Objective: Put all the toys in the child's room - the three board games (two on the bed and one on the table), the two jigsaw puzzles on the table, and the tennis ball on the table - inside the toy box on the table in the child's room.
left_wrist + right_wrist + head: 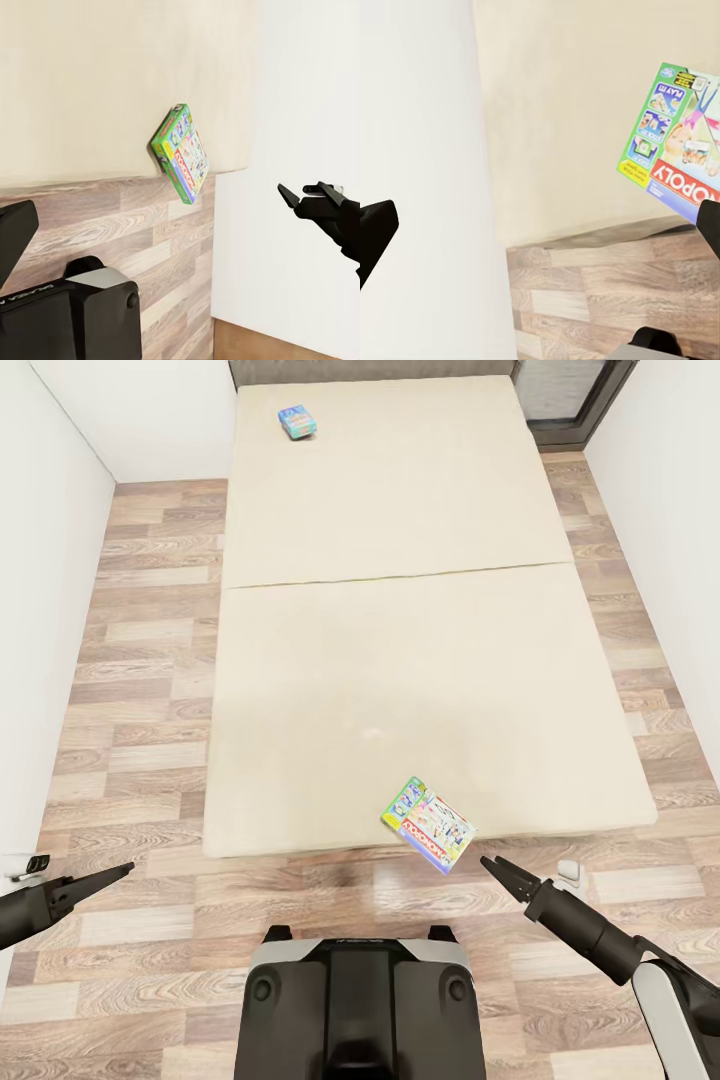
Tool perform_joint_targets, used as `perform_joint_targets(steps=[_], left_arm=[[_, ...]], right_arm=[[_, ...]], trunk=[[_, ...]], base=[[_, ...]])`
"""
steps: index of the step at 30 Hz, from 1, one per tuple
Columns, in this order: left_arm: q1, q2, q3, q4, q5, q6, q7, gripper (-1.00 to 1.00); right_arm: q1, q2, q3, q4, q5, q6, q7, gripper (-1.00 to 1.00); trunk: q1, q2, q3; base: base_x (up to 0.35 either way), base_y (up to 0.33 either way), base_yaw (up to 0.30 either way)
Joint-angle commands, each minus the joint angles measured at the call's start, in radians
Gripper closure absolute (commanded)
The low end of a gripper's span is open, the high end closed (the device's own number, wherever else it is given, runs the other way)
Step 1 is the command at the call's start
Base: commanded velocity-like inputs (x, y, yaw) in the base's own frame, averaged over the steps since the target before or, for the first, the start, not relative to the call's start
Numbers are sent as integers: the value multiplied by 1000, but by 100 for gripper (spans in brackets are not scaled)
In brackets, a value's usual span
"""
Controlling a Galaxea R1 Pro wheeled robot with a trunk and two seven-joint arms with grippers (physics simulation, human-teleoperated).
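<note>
Wood-plank flooring surrounds the large cream-beige mattress of the bed (400, 610), and just off its near edge the black right gripper (498, 868) hovers with its fingers spread wide open and holding nothing, while the black left gripper (118, 871) hangs equally empty over the floor, well apart from any toy. I judge the step in hand to be fetching the green-bordered flat board game box (428, 825), which overhangs the near edge of the bed, so the next move calls for reaching forward to it with the right fingers already open. Only the head view takes in the second, blue board game box (298, 422) at the far end of the bed, whereas the right wrist view alone makes the nearer cover's lettering legible.
</note>
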Motion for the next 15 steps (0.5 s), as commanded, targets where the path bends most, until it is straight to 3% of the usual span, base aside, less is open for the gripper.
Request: perform_joint_targets(steps=[1, 15], left_arm=[[0, 0, 0, 0, -1, 11, -5, -100], [0, -1, -3, 0, 0, 11, -5, -100]], right_arm=[[0, 0, 0, 0, -5, 6, 0, -100], [0, 0, 9, 0, -5, -32, -5, -100]], trunk=[[1, -1, 0], [1, -1, 20]], base=[[0, -62, 58], [0, -135, 108]])
